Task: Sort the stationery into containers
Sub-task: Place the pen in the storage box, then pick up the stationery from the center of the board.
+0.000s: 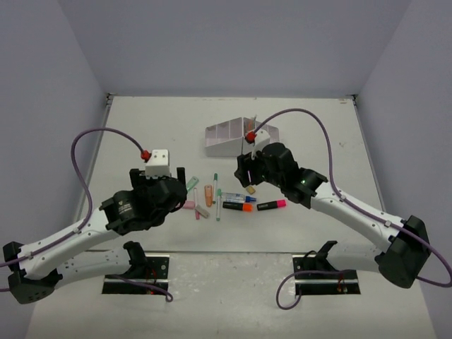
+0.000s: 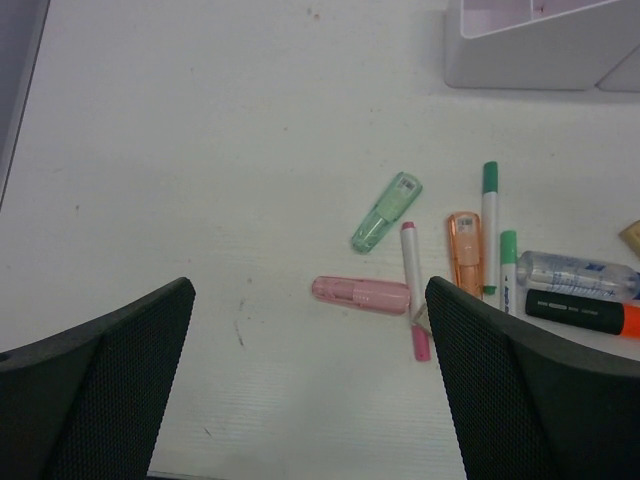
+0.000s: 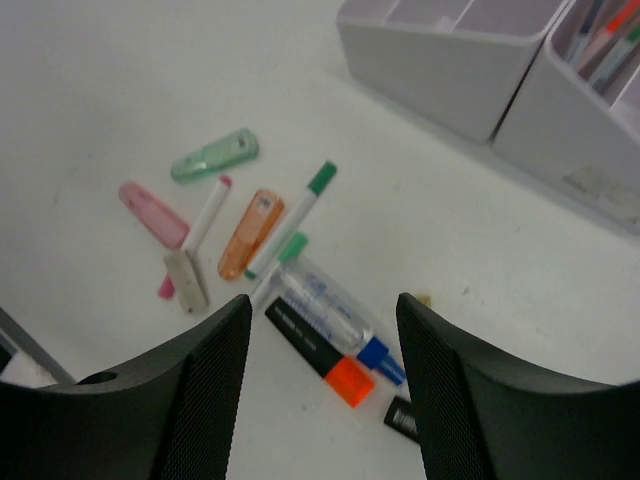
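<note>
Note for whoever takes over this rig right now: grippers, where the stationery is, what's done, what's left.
Left gripper: open, empty, at the pile's left side. Right gripper: open, empty, above the pile.
Done: a few pens lie in one compartment of the organiser box.
Left on the table: two green pens, pink pen, green piece, pink piece, peach piece, clear tube, two black highlighters.
</note>
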Controlling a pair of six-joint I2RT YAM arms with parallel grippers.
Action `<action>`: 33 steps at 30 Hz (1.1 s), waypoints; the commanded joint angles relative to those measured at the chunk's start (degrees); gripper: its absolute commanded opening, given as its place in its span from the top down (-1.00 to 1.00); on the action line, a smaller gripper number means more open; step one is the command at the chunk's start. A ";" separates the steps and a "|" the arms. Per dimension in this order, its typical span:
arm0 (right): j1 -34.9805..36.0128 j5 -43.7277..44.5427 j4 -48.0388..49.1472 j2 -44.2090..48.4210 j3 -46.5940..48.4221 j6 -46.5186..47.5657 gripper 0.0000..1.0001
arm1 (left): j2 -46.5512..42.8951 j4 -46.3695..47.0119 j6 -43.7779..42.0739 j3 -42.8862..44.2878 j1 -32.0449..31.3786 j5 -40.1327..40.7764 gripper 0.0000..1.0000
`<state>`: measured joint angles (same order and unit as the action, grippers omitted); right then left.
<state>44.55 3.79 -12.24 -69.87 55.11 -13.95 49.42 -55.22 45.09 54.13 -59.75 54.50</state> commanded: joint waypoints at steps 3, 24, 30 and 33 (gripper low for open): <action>1.95 3.29 -8.36 3.68 -3.12 -1.79 -0.29 | 4.64 3.37 0.18 1.11 0.65 -1.82 -1.00; -1.45 18.82 -11.09 34.12 -14.27 -15.13 -0.71 | 41.52 38.97 -48.80 9.62 4.31 -50.76 -1.00; -1.48 17.09 -12.07 35.40 -14.71 -13.68 -0.71 | 49.20 26.97 -55.82 19.24 5.07 -52.77 -0.98; -1.48 16.56 -12.53 36.99 -15.16 -12.66 -0.71 | 50.49 23.72 -58.33 20.36 5.27 -54.09 -0.95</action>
<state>43.11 21.10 -23.54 -34.49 40.68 -27.71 99.00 -24.75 -4.88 71.87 -55.09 4.85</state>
